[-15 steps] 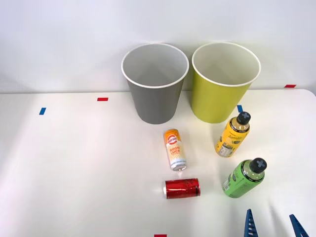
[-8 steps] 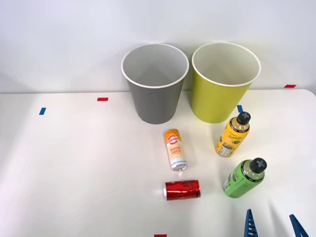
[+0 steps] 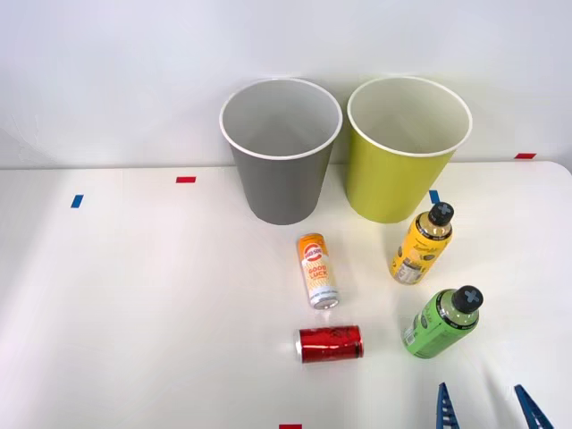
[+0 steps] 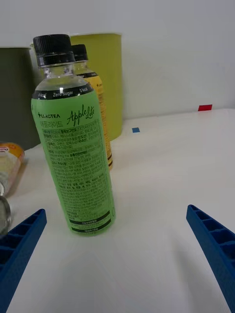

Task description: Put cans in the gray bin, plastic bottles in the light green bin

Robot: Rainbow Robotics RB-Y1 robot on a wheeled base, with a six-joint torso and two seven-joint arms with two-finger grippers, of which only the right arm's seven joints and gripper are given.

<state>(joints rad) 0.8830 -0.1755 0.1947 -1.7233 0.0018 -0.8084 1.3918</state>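
The gray bin (image 3: 281, 152) and the light green bin (image 3: 407, 147) stand side by side at the back of the table. An orange-and-white can (image 3: 317, 270) and a red can (image 3: 330, 343) lie on their sides in front of the gray bin. Two black-capped plastic bottles stand upright: a yellow-orange-labelled one (image 3: 421, 245) and a green-labelled one (image 3: 442, 323). My right gripper (image 3: 484, 413) is open at the table's near edge, just short of the green bottle (image 4: 73, 142), touching nothing. Behind it I see the yellow bottle (image 4: 93, 98) and the light green bin (image 4: 110, 73).
Small red (image 3: 186, 180) and blue (image 3: 77, 201) tape marks dot the white table (image 3: 134, 304). A wall rises right behind the bins. The table's left half lies open.
My right gripper has shifted slightly left and lower in the front view. The cans, bottles and bins have not moved.
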